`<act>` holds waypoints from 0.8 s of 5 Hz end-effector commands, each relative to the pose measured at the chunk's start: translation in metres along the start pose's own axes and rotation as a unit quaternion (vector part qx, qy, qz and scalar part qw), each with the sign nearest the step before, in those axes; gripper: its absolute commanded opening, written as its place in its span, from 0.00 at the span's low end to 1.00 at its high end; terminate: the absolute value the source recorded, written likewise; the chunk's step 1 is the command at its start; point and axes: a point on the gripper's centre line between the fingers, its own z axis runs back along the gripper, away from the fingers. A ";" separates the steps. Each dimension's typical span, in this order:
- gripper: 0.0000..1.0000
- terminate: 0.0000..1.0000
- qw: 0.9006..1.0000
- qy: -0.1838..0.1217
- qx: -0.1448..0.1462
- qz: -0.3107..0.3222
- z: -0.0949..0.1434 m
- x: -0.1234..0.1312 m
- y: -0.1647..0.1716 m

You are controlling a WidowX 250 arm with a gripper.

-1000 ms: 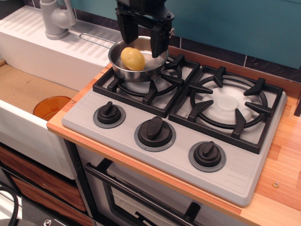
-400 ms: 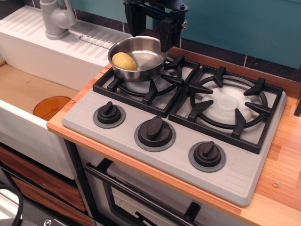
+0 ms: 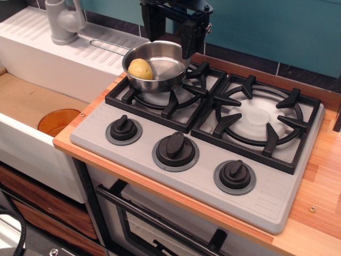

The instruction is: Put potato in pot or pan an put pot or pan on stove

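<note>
The pale-yellow potato [image 3: 140,69] lies inside the shiny steel saucepan [image 3: 166,66], against its left wall. The saucepan rests on the far left corner of the left burner grate [image 3: 169,94] of the grey stove [image 3: 266,197], its wire handle [image 3: 109,46] pointing left over the white drainboard. My black gripper [image 3: 169,41] hangs open and empty just above the pan's far rim, one finger on each side of it, touching nothing that I can see.
An orange bowl [image 3: 57,121] sits in the sink at the left. A grey tap [image 3: 63,21] stands on the white drainboard at the back left. The right burner grate [image 3: 259,118] and three black knobs [image 3: 175,147] lie in front and right. Teal wall behind.
The gripper has let go of the potato and risen above the pan. The potato dropped into the pan and settled against its left wall.
</note>
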 end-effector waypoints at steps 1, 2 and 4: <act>1.00 0.00 0.997 -0.067 0.025 0.013 0.001 0.015 -0.006; 1.00 0.00 0.997 -0.073 0.021 0.014 -0.004 0.016 -0.006; 1.00 0.00 0.995 -0.093 0.025 0.011 -0.020 0.018 -0.004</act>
